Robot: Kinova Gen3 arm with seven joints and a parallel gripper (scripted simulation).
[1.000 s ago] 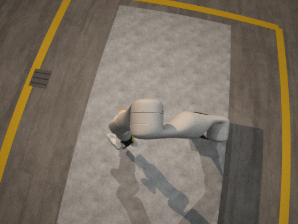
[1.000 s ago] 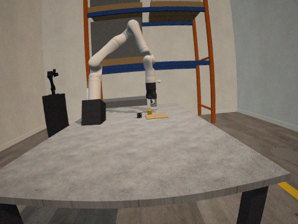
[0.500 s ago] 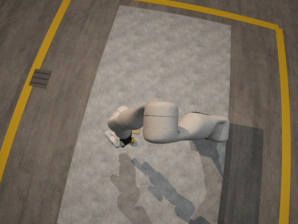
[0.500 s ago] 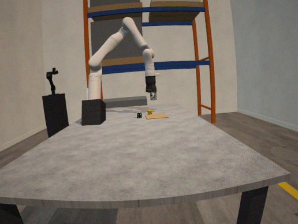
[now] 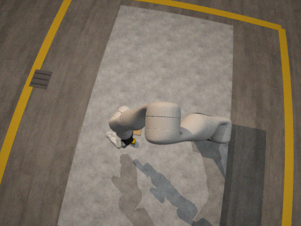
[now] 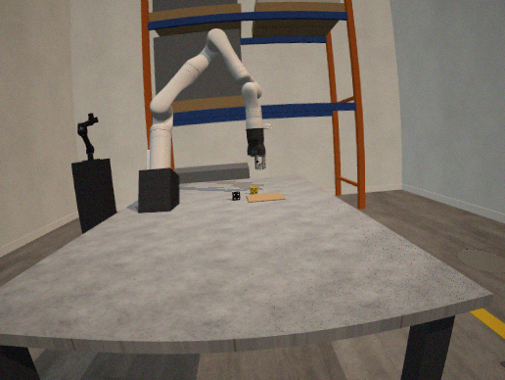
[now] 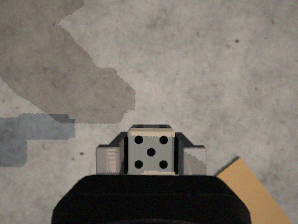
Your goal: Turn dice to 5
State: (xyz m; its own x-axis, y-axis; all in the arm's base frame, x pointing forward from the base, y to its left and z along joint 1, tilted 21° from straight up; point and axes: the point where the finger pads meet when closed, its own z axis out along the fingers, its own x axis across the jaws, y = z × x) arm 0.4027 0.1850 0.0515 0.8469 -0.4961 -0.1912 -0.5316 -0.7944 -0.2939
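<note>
My gripper [image 7: 151, 146] is shut on the white die [image 7: 151, 151], whose face with five pips is turned toward the wrist camera. In the exterior view the gripper [image 6: 259, 164] hangs well above the table with the die between its fingers. Below it, the yellow die [image 6: 253, 190] lies on the table just behind the tan mat and the black die [image 6: 236, 196] just off the mat's left end. A corner of the mat [image 7: 252, 190] shows at the lower right of the wrist view. From above, the arm hides most of the mat [image 5: 137, 132], and only an edge of the yellow die [image 5: 133, 141] shows.
A black box [image 6: 158, 189] stands on the table beside the arm's base. A dark pedestal with a camera stand [image 6: 93, 191] is off the table's left side. An orange and blue shelf rack [image 6: 343, 103] stands behind the table.
</note>
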